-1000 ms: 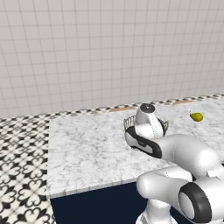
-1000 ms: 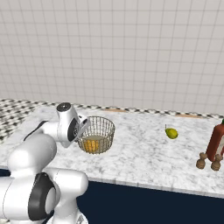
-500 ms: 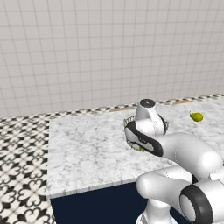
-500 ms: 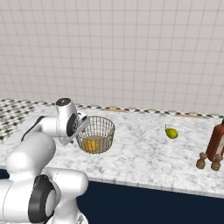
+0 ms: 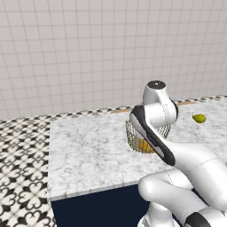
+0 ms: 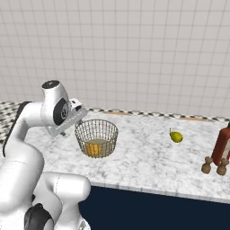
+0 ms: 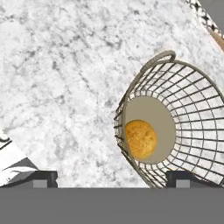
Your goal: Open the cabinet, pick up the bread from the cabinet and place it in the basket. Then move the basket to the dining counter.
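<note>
Yellow-green fruit (image 6: 176, 136) and red bottle (image 6: 222, 145) lie right of the basket (image 6: 96, 137)

The basket (image 6: 96, 136) is showing tan-gold wire mesh over a beige bottom, and the bread (image 7: 141, 138) inside it is glowing golden-orange. The dining counter (image 6: 148, 164) is showing white marble with grey veins over a dark navy base, while the fruit (image 6: 176, 136) is looking yellow-green and the bottle (image 6: 222, 145) red. The wall (image 5: 88, 48) is showing pale grey square tiles, and the floor (image 5: 22, 177) is running in a black-and-white ornamental pattern.
</note>
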